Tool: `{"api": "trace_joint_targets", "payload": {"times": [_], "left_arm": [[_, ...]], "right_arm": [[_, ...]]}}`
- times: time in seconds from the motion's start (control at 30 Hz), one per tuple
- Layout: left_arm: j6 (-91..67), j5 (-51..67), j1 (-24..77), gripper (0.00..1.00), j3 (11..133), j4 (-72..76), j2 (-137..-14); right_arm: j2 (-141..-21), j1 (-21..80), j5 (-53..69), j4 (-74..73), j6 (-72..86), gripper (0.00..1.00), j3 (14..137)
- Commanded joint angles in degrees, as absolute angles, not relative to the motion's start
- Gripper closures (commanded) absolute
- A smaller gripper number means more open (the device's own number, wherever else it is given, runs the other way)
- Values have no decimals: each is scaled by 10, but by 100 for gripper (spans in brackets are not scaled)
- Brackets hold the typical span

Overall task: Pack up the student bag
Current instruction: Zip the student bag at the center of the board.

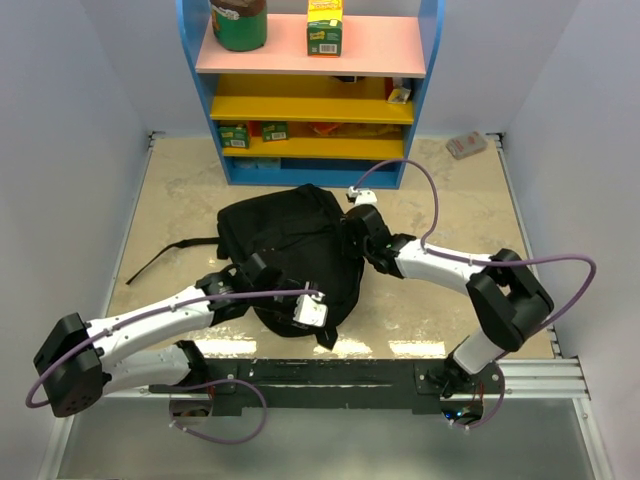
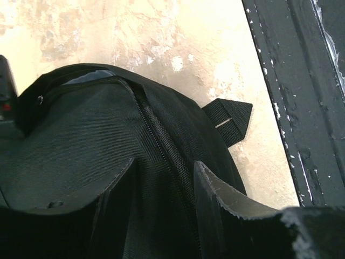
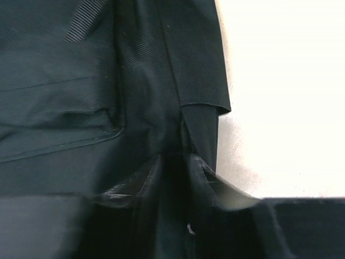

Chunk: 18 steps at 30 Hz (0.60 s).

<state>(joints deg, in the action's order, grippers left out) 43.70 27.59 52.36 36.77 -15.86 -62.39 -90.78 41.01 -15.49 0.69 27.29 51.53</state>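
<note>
Right wrist view is murky: the fingers (image 3: 129,186) blur into the student bag (image 3: 81,108), grip unreadable. In the left wrist view the bag's strap tab (image 2: 229,120) pokes out beyond the fingers (image 2: 215,199), its rest hidden under fabric.

A blue shelf unit (image 1: 405,150) holds a green jar (image 1: 239,22) and a yellow-green carton (image 1: 324,27).
</note>
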Motion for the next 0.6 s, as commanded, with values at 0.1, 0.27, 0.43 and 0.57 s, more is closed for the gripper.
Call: {"api": "trace_joint_targets", "payload": {"times": [0.1, 0.27, 0.43, 0.57], "left_arm": [[442, 272, 521, 50, 358, -122, -600], [440, 270, 518, 50, 351, -105, -594], [439, 263, 512, 51, 349, -90, -589], [428, 230, 497, 51, 358, -36, -585]], "right_arm": [[-919, 403, -149, 26, 267, 93, 539], [-897, 403, -163, 12, 267, 100, 533], [-854, 404, -171, 11, 280, 100, 513], [-792, 403, -160, 27, 287, 100, 477]]}}
